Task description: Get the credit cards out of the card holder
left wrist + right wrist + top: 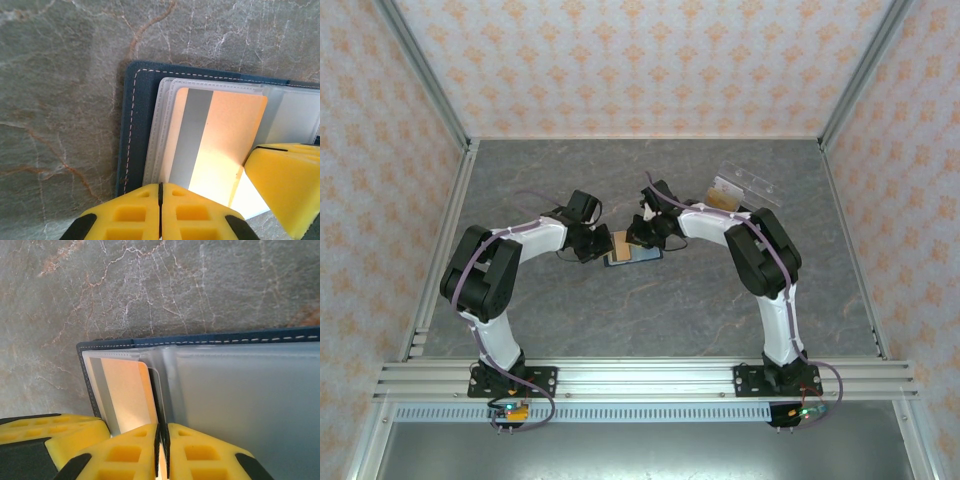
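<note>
Card holder [645, 254] lay open. I saw left gripper [161, 200] closed at its credit card [220, 140], right gripper [162, 440] part open beside its centre fold.

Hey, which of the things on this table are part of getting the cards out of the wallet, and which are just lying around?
Part of the job:
- wallet, lying open
- card at its clear pocket

Just lying about:
- clear plastic box, back right
- tan thing by the box, too small to identify
</note>
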Available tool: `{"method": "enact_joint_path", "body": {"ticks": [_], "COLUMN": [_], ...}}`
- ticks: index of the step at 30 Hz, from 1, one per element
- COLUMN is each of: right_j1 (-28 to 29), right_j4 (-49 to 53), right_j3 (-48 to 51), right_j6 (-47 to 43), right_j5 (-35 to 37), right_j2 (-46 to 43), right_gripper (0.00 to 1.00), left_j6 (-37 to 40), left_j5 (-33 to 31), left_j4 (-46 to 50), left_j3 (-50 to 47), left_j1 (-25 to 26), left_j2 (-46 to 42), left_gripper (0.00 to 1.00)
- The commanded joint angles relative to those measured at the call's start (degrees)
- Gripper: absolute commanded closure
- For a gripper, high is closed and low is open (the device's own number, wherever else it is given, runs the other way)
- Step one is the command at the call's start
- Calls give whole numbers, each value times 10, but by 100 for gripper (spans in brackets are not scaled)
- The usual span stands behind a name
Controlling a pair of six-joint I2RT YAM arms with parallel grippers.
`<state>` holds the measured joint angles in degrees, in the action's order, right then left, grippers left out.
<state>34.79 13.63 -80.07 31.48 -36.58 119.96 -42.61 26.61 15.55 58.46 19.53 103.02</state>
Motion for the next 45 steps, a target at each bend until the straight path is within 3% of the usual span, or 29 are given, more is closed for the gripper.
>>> {"method": "enact_joint_path", "body": {"ticks": [1,38,45], "right_j1": [-5,1,-1], "right_j4": [-6,-4,-10], "right_j3": [-1,-20,-8], "right_j6": [-10,-84,-80], "right_j5": [-19,-146,-120], "right_j2": [14,35,19], "right_gripper": [86,85,97], "left_j6": [-1,40,45], "left_j5": [-19,48,28], "left_j4": [12,-1,20], "left_j3": [1,10,17], "left_j1": [3,2,1], "left_j2": [22,41,35], "left_gripper": [93,97,96]}}
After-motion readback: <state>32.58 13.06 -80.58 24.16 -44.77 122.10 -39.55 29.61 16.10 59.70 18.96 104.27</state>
